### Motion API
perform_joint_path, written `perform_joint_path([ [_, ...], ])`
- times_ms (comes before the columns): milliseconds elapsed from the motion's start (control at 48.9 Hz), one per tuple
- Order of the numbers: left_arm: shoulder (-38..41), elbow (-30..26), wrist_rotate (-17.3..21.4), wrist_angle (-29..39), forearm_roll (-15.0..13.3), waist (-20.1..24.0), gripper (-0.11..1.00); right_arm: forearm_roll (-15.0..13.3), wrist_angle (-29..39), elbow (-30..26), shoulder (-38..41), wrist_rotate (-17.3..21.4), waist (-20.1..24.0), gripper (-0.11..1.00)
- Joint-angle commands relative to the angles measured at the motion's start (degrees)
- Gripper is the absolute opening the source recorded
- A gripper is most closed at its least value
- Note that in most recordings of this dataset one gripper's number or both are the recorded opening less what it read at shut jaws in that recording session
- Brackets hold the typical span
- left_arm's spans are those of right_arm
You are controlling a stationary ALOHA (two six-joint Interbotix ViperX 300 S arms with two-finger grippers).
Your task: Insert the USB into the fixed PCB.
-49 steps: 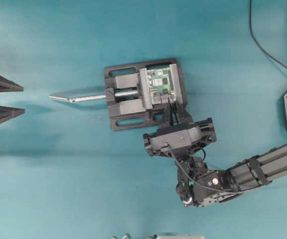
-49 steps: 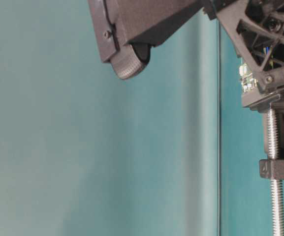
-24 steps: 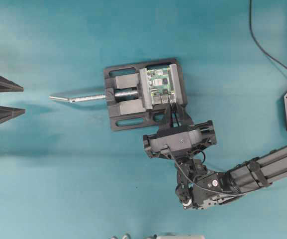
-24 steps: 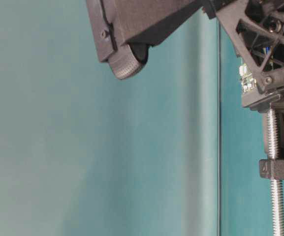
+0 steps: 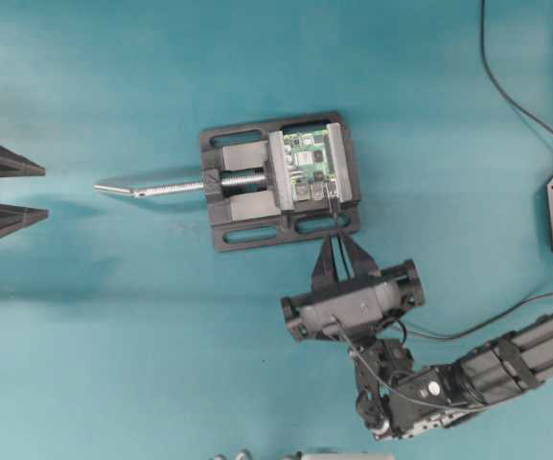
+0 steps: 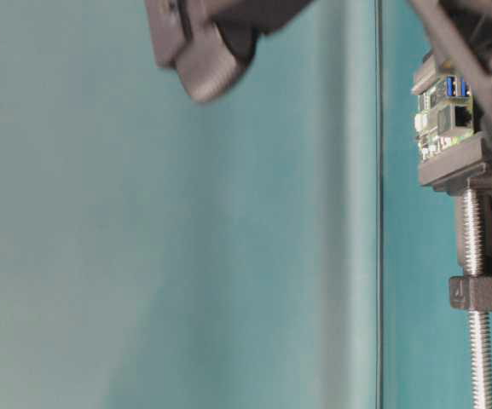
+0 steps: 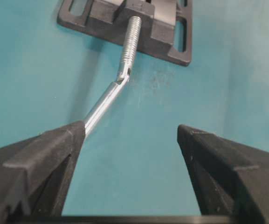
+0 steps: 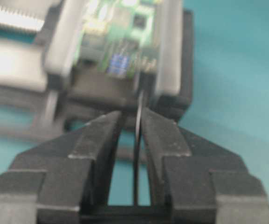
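Withdrawn since a second ago, the right gripper [image 5: 336, 251] now sits just below the vise [image 5: 247, 216], fingers slightly parted around the USB [image 8: 138, 140] cable, whose blurred plug meets the fixed PCB [image 5: 312, 165]; the left gripper [image 5: 12, 192] stays spread.

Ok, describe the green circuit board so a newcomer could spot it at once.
Find the black vise in the middle of the teal table, the one with a silver screw rod sticking out to the left. The fixed PCB is clamped at the vise's right end. It is the only green thing there, studded with silver connectors and black chips.
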Motion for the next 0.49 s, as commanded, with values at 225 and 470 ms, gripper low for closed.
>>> perform_joint_path([
  [225,0.8,-0.7,-0.8,-0.4,0.2,0.1,0.95,-0.2,1.8,-0.6,-2.7,-0.1,-0.2,0.27],
  [470,0.8,-0.7,-0.8,-0.4,0.2,0.1,0.95,-0.2,1.7,-0.3,-3.3,-1.8,-0.1,0.28],
])
